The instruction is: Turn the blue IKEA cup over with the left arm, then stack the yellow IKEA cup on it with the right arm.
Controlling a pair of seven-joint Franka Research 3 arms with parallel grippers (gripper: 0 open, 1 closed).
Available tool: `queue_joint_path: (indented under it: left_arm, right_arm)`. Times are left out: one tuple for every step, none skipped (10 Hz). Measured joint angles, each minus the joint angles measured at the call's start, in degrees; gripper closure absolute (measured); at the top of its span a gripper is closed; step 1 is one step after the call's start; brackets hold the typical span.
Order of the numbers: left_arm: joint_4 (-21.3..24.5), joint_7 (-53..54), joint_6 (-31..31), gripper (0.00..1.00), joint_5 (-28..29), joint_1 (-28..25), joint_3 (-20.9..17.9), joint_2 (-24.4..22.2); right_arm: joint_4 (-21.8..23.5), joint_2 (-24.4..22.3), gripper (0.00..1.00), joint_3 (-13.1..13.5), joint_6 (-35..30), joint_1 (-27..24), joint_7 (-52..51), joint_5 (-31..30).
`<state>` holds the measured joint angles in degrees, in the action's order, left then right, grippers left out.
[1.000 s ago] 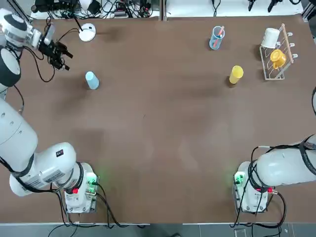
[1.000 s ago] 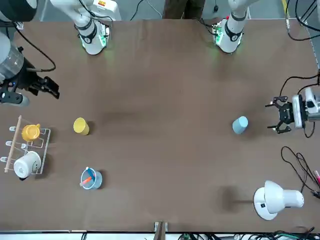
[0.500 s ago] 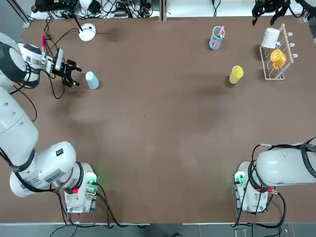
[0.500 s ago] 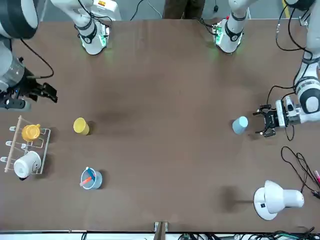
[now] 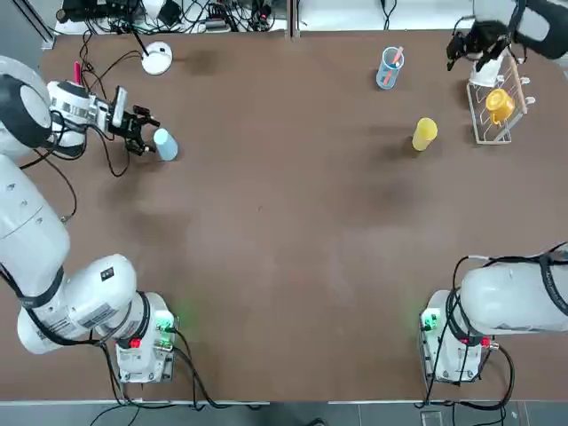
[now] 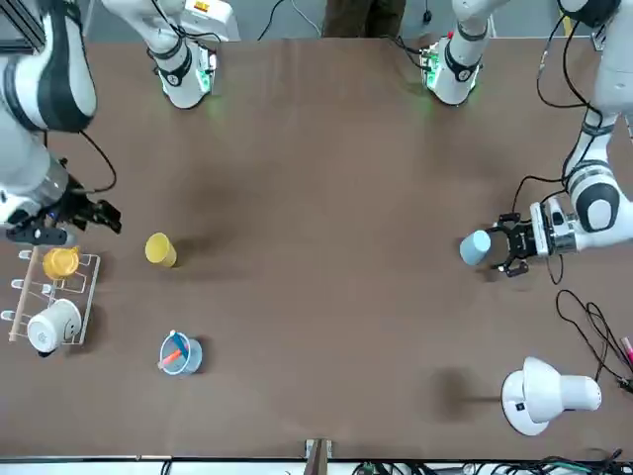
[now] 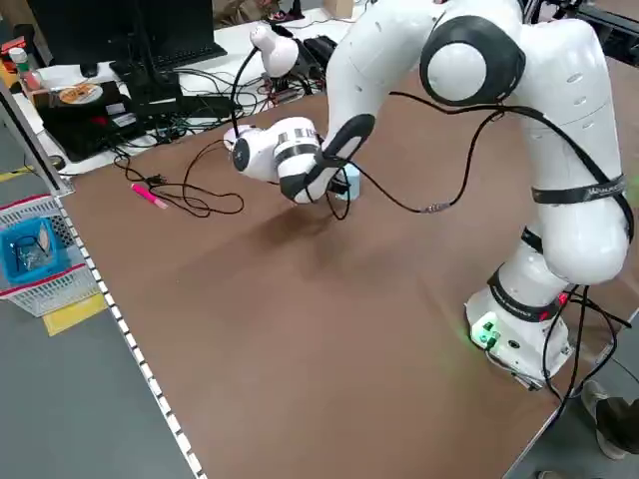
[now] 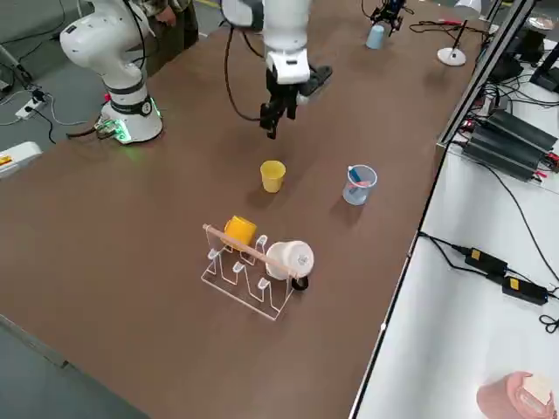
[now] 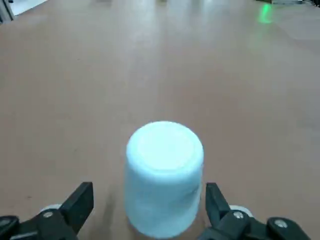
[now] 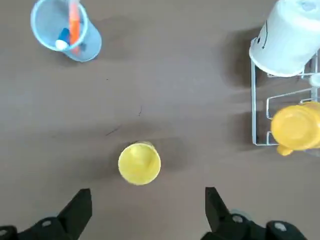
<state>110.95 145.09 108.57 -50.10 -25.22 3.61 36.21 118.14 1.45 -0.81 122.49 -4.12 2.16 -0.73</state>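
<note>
The blue IKEA cup stands near the table's far left, its flat closed end up in the left wrist view. My left gripper slants downward at its outer side, open. Its fingertips reach either side of the cup without touching it. The front view shows the same cup and left gripper. The yellow IKEA cup stands at the far right. My right gripper hangs open high above the table beyond it, looking down on the yellow cup.
A translucent blue cup with sticks stands at the far edge. A wire rack holding a white mug and an orange mug sits at the far right. A white lamp and loose cables lie near the left arm.
My left gripper has swung down and moved right until its fingers flank the blue cup. The right gripper has come into the top view at the far right corner and shifted toward the rack.
</note>
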Motion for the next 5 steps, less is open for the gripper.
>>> queue_joint_path:
  left_arm:
    - [0.6, 0.2, 0.6, 0.01, 0.0, 0.0, 0.1, 0.3]
    - [0.8, 0.7, 0.7, 0.01, 0.0, -0.1, 0.1, 0.6]
    - [0.8, 1.2, 0.7, 0.01, 0.0, -0.1, 0.2, 0.9]
    - [0.8, 1.3, 0.8, 0.01, -0.2, -0.1, 0.7, 1.2]
    - [0.8, 1.3, 0.9, 0.01, -1.0, -0.1, 1.5, 1.5]
  right_arm:
    - [3.8, 0.8, 0.0, 0.0, 5.6, -0.3, -0.1, 0.0]
    - [7.1, 1.7, 0.0, 0.0, 10.5, -0.3, -0.1, 0.0]
    - [9.3, 2.4, 0.0, 0.0, 13.6, -0.4, -0.1, 0.0]
    - [11.0, 3.2, 0.0, 0.0, 15.9, -0.7, -0.1, 0.0]
    - [12.5, 4.1, 0.0, 0.0, 18.3, -1.0, -0.1, 0.0]
